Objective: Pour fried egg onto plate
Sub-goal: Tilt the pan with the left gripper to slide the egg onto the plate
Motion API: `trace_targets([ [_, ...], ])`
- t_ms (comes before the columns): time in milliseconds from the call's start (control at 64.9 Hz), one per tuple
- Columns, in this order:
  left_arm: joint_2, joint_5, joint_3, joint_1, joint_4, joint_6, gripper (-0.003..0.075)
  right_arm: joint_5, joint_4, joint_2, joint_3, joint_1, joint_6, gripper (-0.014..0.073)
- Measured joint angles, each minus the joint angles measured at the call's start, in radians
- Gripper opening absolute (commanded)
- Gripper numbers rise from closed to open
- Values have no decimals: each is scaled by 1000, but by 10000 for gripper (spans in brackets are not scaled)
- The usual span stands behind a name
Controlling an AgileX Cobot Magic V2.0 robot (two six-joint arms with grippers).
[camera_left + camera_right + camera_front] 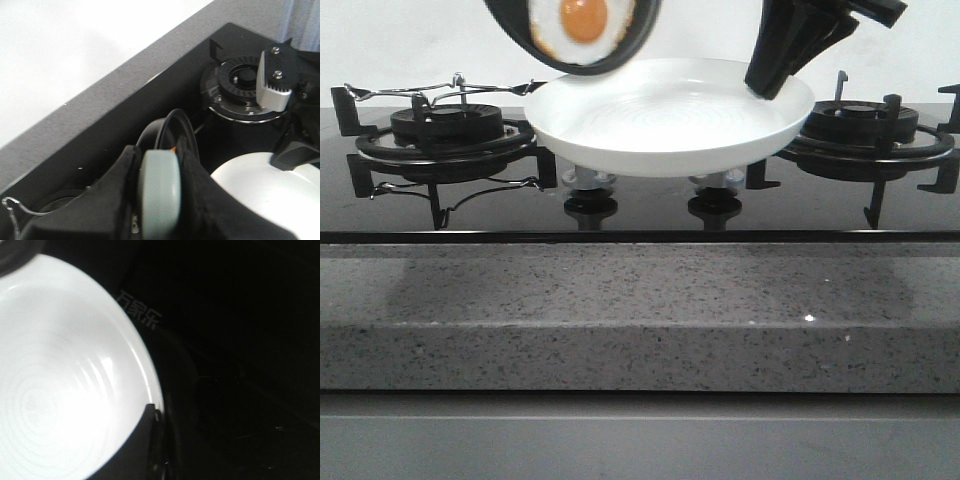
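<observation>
We see the black frying pan (572, 35) held high above the hob and tipped steeply, its open face turned toward the camera and down over the left part of the white plate (670, 125). We judge this tilt is meant to let the fried egg (582, 25) slide out under its own weight. The egg is inside the pan, flat against the pan's floor, yolk facing us; it has not left the pan. Being roundish, it has no clear long axis; its face stands nearly upright.

The left gripper (159, 192) is pinching the pan's pale grey-green handle (159, 190) between black pads, as the left wrist view shows. The right gripper (782, 62) comes down on the plate's right rim, and the plate hovers above the hob's knobs (590, 182), between the two burners, so we take it that the claw is clamping that rim to hold the plate up beneath the pan.
</observation>
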Motion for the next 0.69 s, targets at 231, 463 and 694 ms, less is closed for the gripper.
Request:
trace_targets([
  [231, -5, -2, 0, -59, 38, -25, -20, 0, 2, 0, 0, 0, 0, -67],
  [463, -5, 7, 0, -147, 198, -113, -20, 0, 2, 0, 0, 0, 0, -67],
  [694, -6, 28, 0, -234, 385, -195, -19, 7, -3, 0, 1, 0, -3, -67],
])
